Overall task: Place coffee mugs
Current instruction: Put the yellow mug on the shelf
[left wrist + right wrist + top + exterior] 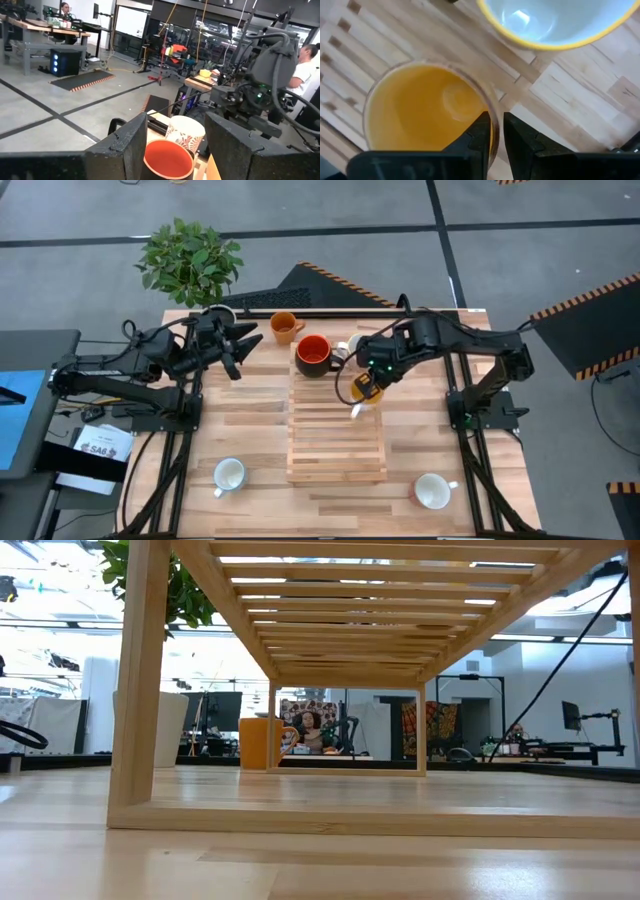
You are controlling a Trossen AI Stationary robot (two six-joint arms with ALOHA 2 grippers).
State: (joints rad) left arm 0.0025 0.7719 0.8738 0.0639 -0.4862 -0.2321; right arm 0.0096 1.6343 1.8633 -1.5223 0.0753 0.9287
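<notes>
My right gripper (366, 385) (497, 120) is shut on an orange mug (370, 390) (420, 115) over the far right part of the slatted wooden rack (335, 440). A red mug with a dark outside (313, 355) (167, 159) stands on the rack's far left corner. A white mug with a patterned outside (350, 350) (185, 132) (555, 20) stands beside it. Another orange mug (285, 327) (260, 743) stands on the table beyond the rack. Two white mugs (229, 474) (432, 491) stand near the table's near edge. My left gripper (243, 345) (176, 120) hangs open left of the red mug, touching nothing. My right gripper pinches the orange mug's wall at the rim (493, 112), one finger (480, 132) inside the mug and the other (517, 135) outside. The fingers come from above, pointing down. The mug stays upright, mouth up. Whether its base rests on the slats cannot be told.
A potted plant (190, 260) stands at the table's far left corner, with a dark keyboard-like object (270, 300) along the far edge. The rack (330, 690) fills the table's middle. Bare wood lies on both sides of it (240, 420) (420, 430).
</notes>
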